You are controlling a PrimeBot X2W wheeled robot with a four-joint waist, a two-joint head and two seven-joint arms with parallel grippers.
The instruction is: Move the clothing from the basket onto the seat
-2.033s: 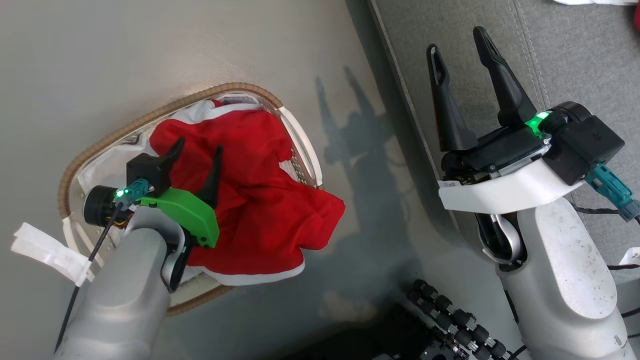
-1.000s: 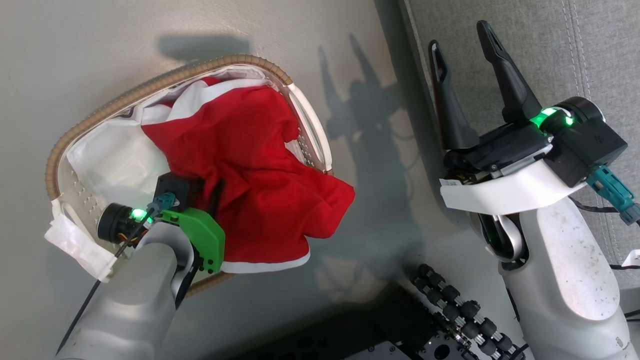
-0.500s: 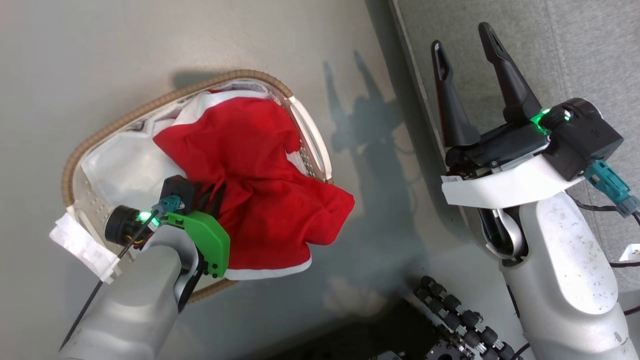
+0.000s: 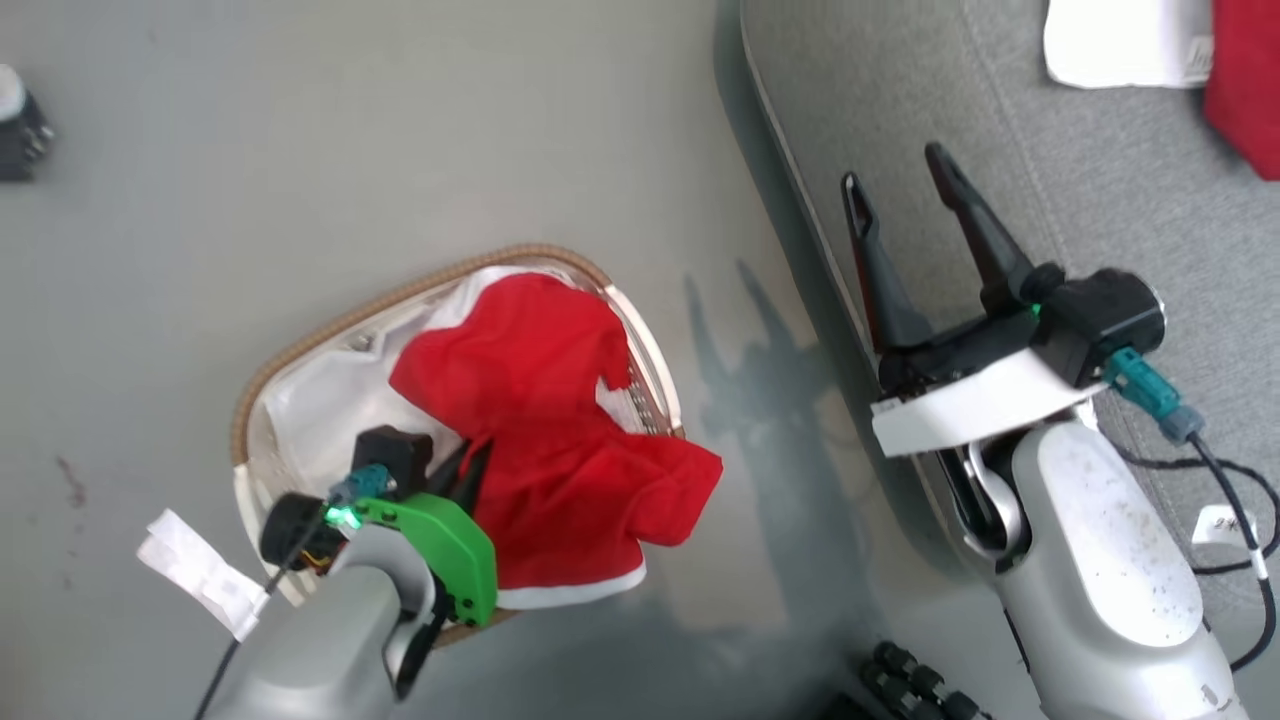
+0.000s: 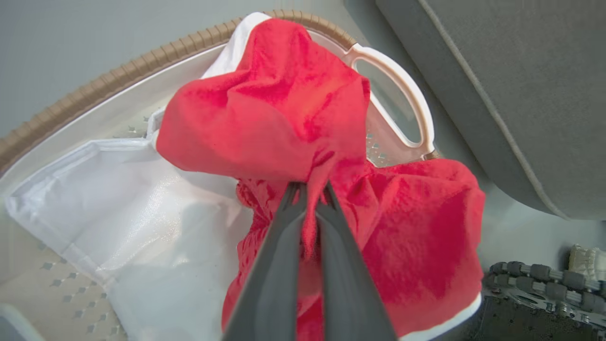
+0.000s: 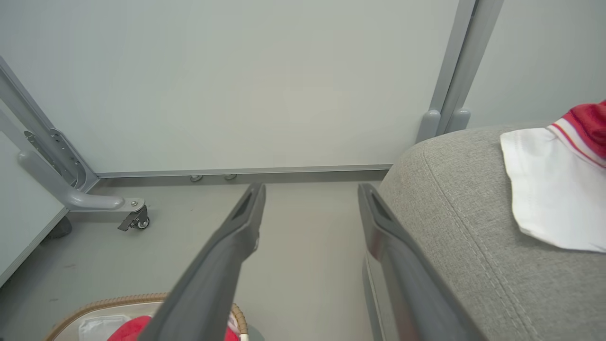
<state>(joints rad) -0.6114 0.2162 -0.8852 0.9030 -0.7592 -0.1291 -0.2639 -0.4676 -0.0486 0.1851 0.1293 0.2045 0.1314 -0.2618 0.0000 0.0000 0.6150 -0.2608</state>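
The clothing (image 4: 560, 400) is a bright red garment with a white hem, heaped in the basket (image 4: 330, 320) and spilling over its near-right rim. My left gripper (image 4: 470, 465) is shut on a pinched fold of it. In the left wrist view the left gripper (image 5: 310, 189) holds that fold of clothing (image 5: 284, 109) above the basket (image 5: 142, 61). My right gripper (image 4: 893, 170) hangs open over the edge of the grey seat (image 4: 1050, 200), holding nothing. In the right wrist view the right gripper (image 6: 311, 189) stands open beside the seat (image 6: 450, 213).
A white liner sheet (image 4: 320, 400) lies in the basket's left half. A white and red garment (image 4: 1120, 45) rests on the seat at the far right, its white panel (image 6: 544, 189) lying flat on the cushion. Black rollers (image 4: 920, 690) sit on the floor near me. A caster frame (image 6: 135, 218) stands by the wall.
My left gripper has closed on a fold of the red clothing and drawn it up slightly. The head camera has shifted, so more floor and seat show. The right gripper stays open.
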